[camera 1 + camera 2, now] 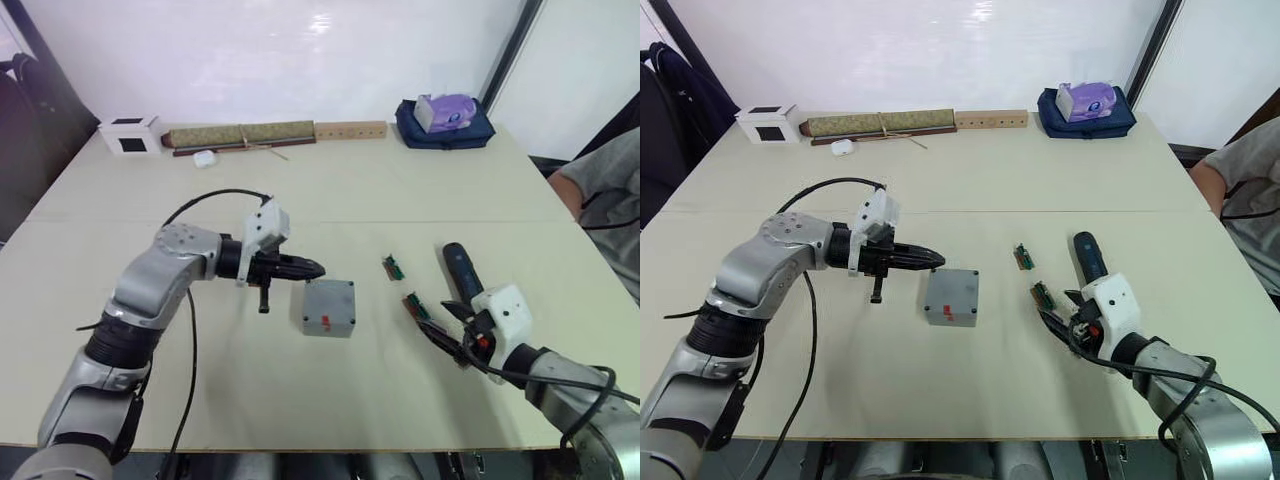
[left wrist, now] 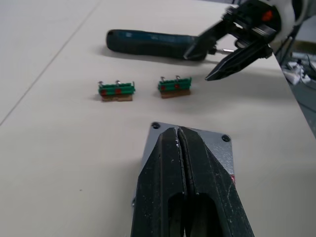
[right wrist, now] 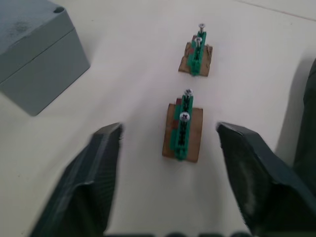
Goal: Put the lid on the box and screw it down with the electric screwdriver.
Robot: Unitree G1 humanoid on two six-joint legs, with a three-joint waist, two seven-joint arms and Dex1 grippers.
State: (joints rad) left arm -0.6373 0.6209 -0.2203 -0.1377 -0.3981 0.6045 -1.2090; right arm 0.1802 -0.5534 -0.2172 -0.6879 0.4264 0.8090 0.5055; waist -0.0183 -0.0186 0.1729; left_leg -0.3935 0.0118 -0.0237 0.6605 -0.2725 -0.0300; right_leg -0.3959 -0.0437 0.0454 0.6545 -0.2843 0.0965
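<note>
Lid seated on box at mid-counter (image 1: 300, 190); screwdriver not yet picked up.

The box (image 1: 329, 308) is seen with the lid (image 2: 207, 148) on top. The left tool (image 1: 312, 268) is pressed shut just beside it. The right tool (image 3: 168, 143) is spread wide around a green screw strip (image 3: 183, 129); the electric screwdriver (image 1: 460, 272) beside it should be grasped mid-barrel.

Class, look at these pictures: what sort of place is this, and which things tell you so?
Probably a robotics lab or test bench: a plain table with a grey box, an electric screwdriver and green screw strips laid out.
</note>
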